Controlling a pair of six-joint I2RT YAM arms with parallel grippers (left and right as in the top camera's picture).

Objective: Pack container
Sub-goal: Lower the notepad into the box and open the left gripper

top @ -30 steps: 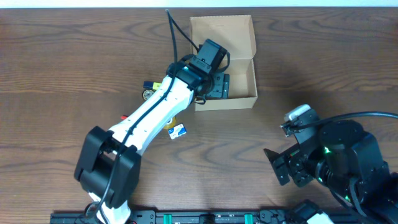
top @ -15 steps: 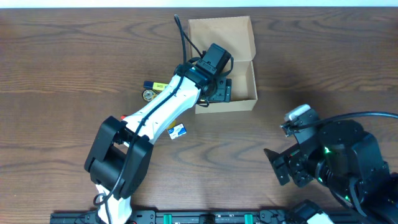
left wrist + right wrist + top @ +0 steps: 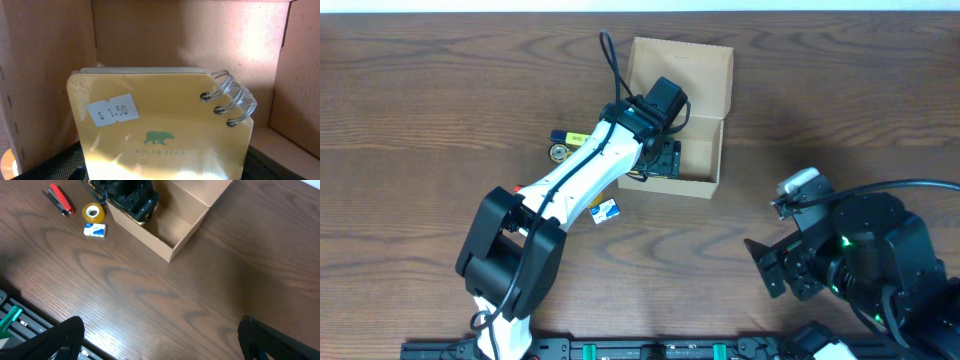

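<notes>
the left gripper [image 3: 663, 160] is down inside the container [image 3: 717, 150] at the far middle of the table, seemingly clamped on a yellow ring-bound notepad [image 3: 160, 125], not yet released. a tape roll [image 3: 93, 213], red stapler [image 3: 60, 200] and small blue-white packet [image 3: 95, 229] lie outside, unpacked. the right gripper [image 3: 160, 330] gapes wide, empty.

Even soft light over my table [image 3: 420, 100], faint shadow right of the box [image 3: 690, 188], left wrist view warm, glare low on the pad [image 3: 160, 115], its bottom corners perhaps blurred.

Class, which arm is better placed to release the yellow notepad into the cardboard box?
Left. The left gripper is inside the box, holding the notepad; the right gripper sits far from it, empty.
</notes>
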